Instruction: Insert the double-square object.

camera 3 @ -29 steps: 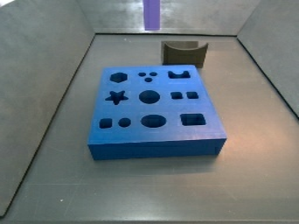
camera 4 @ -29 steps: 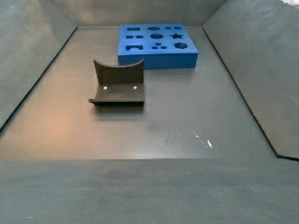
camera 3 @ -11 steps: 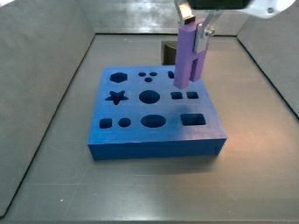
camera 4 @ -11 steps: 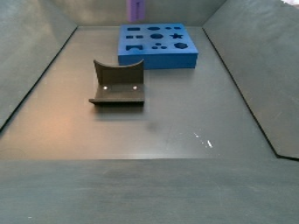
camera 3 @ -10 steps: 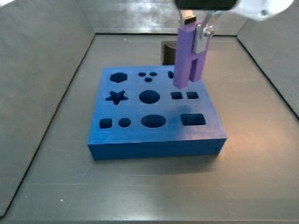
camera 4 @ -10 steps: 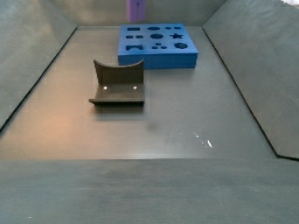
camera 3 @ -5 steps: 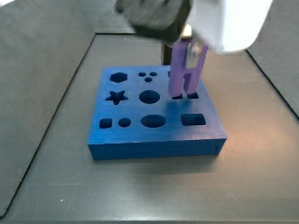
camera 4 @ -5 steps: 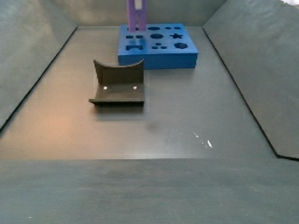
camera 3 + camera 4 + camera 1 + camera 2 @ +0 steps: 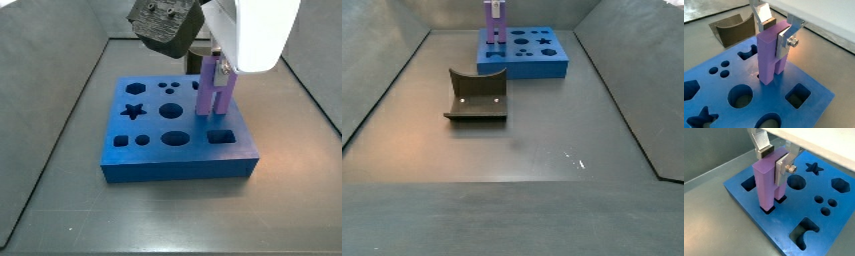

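Note:
The double-square object (image 9: pixel 769 57) is a long lavender peg, held upright in both wrist views (image 9: pixel 768 180). My gripper (image 9: pixel 775 36) is shut on its upper part, with silver fingers (image 9: pixel 785 39) on opposite sides. The peg's lower end is just above two square holes in the blue block (image 9: pixel 814 112), near the block's edge (image 9: pixel 751 203). In a side view the peg (image 9: pixel 211 88) stands over the blue block (image 9: pixel 181 150) under the gripper (image 9: pixel 219 66). In a side view the peg (image 9: pixel 493 30) rises above the left side of the block (image 9: pixel 529 62).
The blue block has several other shaped holes, among them a star (image 9: pixel 132 111) and a square (image 9: pixel 221 133). A dark brown curved fixture (image 9: pixel 476 97) stands on the grey floor away from the block, and shows in a wrist view (image 9: pixel 731 27). Grey walls enclose the floor.
The arm has come down over the block with the peg. The peg's lower end has dropped from high above the block to just above two square holes.

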Controlling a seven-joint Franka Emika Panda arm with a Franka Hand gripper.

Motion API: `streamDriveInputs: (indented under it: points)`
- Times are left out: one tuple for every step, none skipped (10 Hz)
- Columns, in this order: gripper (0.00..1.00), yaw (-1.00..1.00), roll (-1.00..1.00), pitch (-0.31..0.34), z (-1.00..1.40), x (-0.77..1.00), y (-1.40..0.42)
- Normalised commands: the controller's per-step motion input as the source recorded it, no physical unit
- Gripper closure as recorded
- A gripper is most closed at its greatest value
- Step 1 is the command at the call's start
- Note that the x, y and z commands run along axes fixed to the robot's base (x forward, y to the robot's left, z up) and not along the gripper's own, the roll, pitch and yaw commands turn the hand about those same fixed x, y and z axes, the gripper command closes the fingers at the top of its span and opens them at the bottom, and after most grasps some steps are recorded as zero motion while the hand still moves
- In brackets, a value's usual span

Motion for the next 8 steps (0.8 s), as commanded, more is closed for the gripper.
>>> streamDriveInputs:
  points:
    - [1.00, -0.20, 0.00, 0.103, -0.28, 0.06, 0.10]
    - [1.00, -0.29, 0.00, 0.114, -0.29, 0.01, 0.14]
    - [1.00, -0.19, -0.04, 0.104, -0.33, 0.02, 0.03]
    - [1.00, -0.11, -0.09, 0.074, -0.40, 0.05, 0.00]
    - [1.00, -0.07, -0.09, 0.067, -0.41, 0.00, 0.00]
    - [1.00, -0.22, -0.17, 0.044, -0.38, 0.00, 0.00]
    - [1.00, -0.53, -0.19, 0.010, -0.30, -0.06, 0.00]
    - [1.00, -0.52, -0.16, 0.011, -0.31, -0.22, 0.00]
